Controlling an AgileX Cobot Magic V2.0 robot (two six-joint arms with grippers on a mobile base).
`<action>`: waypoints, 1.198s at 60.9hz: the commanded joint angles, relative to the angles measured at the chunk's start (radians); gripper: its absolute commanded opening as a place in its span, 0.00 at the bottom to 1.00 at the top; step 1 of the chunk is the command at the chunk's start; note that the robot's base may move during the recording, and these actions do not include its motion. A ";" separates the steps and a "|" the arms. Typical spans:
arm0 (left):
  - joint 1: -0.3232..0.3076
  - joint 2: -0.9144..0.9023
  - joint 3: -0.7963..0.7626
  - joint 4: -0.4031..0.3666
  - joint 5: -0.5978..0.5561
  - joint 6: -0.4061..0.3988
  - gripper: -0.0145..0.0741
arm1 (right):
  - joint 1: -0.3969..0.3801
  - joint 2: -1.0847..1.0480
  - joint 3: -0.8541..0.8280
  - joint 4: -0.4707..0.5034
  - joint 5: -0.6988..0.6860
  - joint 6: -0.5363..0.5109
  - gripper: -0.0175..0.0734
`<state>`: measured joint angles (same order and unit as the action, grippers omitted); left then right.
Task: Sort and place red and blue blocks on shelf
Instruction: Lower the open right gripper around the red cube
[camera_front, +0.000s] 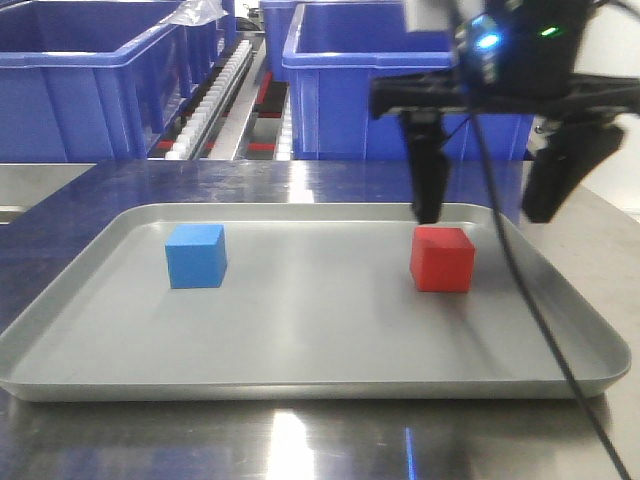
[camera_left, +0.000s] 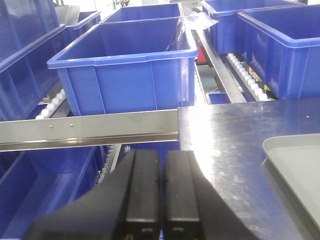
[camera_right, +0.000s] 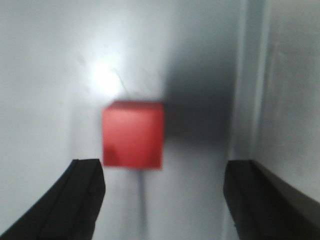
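Hovering black right gripper (camera_front: 487, 215), spread wide, over small matte red cube (camera_front: 442, 259) on shallow grey tray (camera_front: 300, 385); black left gripper (camera_left: 162, 160) pressed together.

Right gripper (camera_front: 490, 200) points down, jaws spread wide; left gripper (camera_left: 161, 187) has jaws together.

Front view: bright, even overhead light, mostly sharp. White glare patch on the near edge of the worktop (camera_front: 290, 440), soft sheen across the grey tray (camera_front: 330, 330). Faint soft shadow at the near right of the red block (camera_front: 442, 259). Right claw (camera_front: 485, 215) underexposed, near-black, slightly soft. Left wrist view: clear, left claw (camera_left: 162, 190) dark and close at the near edge, bluish reflections on the worktop. Right wrist view: blurred throughout, red block out of focus, blown-out hot spot just beyond it to the left, heavy dark shadow on its right.
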<state>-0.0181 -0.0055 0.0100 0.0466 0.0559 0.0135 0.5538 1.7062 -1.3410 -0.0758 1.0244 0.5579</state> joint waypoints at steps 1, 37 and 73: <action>0.001 -0.015 0.023 -0.007 -0.085 -0.004 0.31 | 0.010 -0.019 -0.058 -0.012 -0.010 0.000 0.85; 0.001 -0.013 0.023 -0.007 -0.085 -0.004 0.31 | 0.017 0.065 -0.067 -0.003 -0.057 0.013 0.85; 0.001 -0.013 0.023 -0.007 -0.085 -0.004 0.31 | 0.017 0.085 -0.065 -0.003 -0.044 0.045 0.56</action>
<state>-0.0181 -0.0055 0.0100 0.0466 0.0559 0.0135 0.5724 1.8381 -1.3762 -0.0722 0.9873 0.5997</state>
